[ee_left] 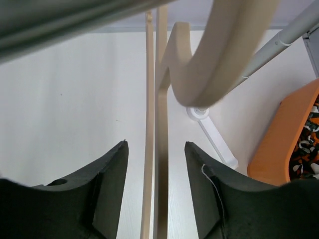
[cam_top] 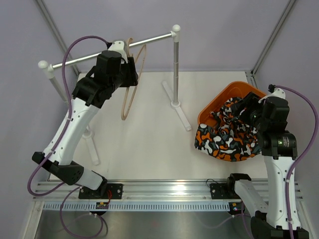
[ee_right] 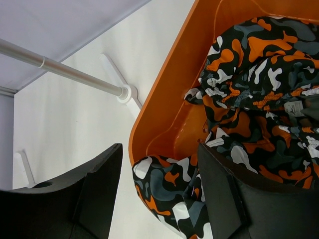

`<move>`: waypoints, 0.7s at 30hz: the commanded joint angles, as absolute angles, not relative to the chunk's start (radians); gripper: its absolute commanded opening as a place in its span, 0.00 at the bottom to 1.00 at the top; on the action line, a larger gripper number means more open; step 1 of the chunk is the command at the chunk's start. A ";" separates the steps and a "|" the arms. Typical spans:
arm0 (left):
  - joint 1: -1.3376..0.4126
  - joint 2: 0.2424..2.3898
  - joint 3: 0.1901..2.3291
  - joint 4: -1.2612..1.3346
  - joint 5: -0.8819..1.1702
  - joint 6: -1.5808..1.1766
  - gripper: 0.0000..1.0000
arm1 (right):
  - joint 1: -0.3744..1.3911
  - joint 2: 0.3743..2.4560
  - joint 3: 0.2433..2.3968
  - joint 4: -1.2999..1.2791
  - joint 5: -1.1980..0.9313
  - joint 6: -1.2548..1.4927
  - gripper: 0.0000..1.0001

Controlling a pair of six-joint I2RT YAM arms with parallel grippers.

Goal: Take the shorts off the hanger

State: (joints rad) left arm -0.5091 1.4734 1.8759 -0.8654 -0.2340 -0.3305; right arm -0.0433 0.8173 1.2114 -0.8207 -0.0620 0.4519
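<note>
The shorts (cam_top: 230, 135) (one pair, camouflage in orange, black, grey and white) are off the hanger. They lie crumpled in the orange basket (cam_top: 219, 102) at the right of the table (cam_top: 149, 139). Part of the cloth spills over the basket's near left rim and onto the table top. Nothing else shows in the basket, the only container in view.

The right gripper (cam_top: 246, 107) hangs over the far end of that heap. In the right wrist view its two fingers (ee_right: 99, 199) stand well apart, with the basket rim (ee_right: 169, 99) and a fold of the shorts (ee_right: 249, 99) below and between them. It grips nothing (whether the right finger brushes the cloth I cannot tell).

There is one hanger (cam_top: 123, 110), pale wood and bare, which hangs by its hook from the rail (cam_top: 149, 40) at the far left. The left gripper (cam_top: 132, 74) is up at the rail beside it. The left wrist view shows the jaws parted, with the hanger's thin bars (ee_left: 161, 149) running down between the fingers (ee_left: 112, 179). There is a gap on each side, so the bars are not clamped.

There is one rail on two posts; the right post (cam_top: 175, 69) stands between the hanger and the basket.
</note>
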 commanded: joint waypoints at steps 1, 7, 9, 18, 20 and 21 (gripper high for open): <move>-0.505 1.394 1.879 -0.816 -0.210 -0.314 0.55 | -0.046 0.805 1.204 -0.856 -0.061 0.423 0.71; -0.503 1.316 1.873 -0.825 -0.213 -0.304 0.69 | -0.046 0.756 1.085 -0.882 -0.089 0.431 0.72; -0.503 1.286 1.864 -0.827 -0.216 -0.299 0.71 | -0.046 0.721 1.046 -0.897 -0.086 0.433 0.72; -0.503 1.204 1.822 -0.839 -0.209 -0.287 0.75 | -0.046 0.730 1.138 -1.044 -0.051 0.405 0.75; -0.503 1.193 1.816 -0.839 -0.196 -0.284 0.76 | -0.046 0.742 1.169 -1.110 -0.037 0.385 0.74; -0.503 1.189 1.813 -0.841 -0.193 -0.285 0.76 | -0.046 0.747 1.175 -1.126 -0.032 0.384 0.74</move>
State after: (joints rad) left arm -0.5091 1.2152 1.8252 -0.8669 -0.2268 -0.3058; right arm -0.0433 0.7300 1.1164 -1.0355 -0.0612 0.4252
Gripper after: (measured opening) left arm 0.752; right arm 0.742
